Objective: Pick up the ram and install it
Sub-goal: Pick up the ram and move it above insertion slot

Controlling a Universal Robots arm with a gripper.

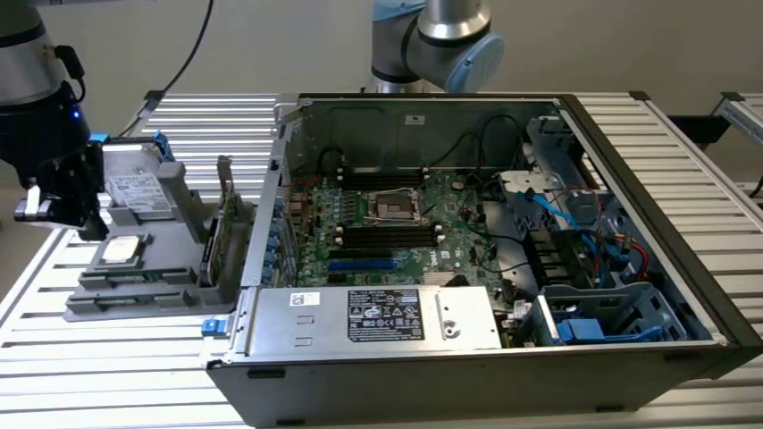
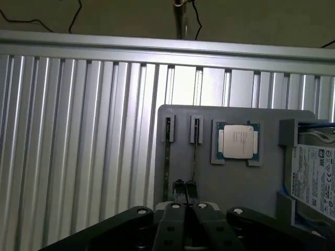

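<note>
Two ram sticks stand edge-on in slots of the grey holder (image 2: 209, 183): one ram stick (image 2: 167, 162) and a second ram stick (image 2: 194, 151) beside it. My gripper (image 2: 183, 189) is shut, its dark fingertips (image 2: 178, 186) pressed together, with nothing between them. They hover just off the near ends of the two sticks. In the exterior view my gripper (image 1: 74, 219) hangs over the holder (image 1: 131, 299) at the exterior view's left. The open computer case (image 1: 477, 357) lies in the middle, and the black memory slots (image 1: 384, 234) on its motherboard show.
The holder also carries a CPU (image 2: 238, 141) and a hard drive (image 2: 314, 180). A green card (image 1: 223, 223) stands upright in the holder, on the side toward the case. A second arm's base (image 1: 430, 40) stands behind the case. The slatted metal table (image 1: 120, 375) lies all around.
</note>
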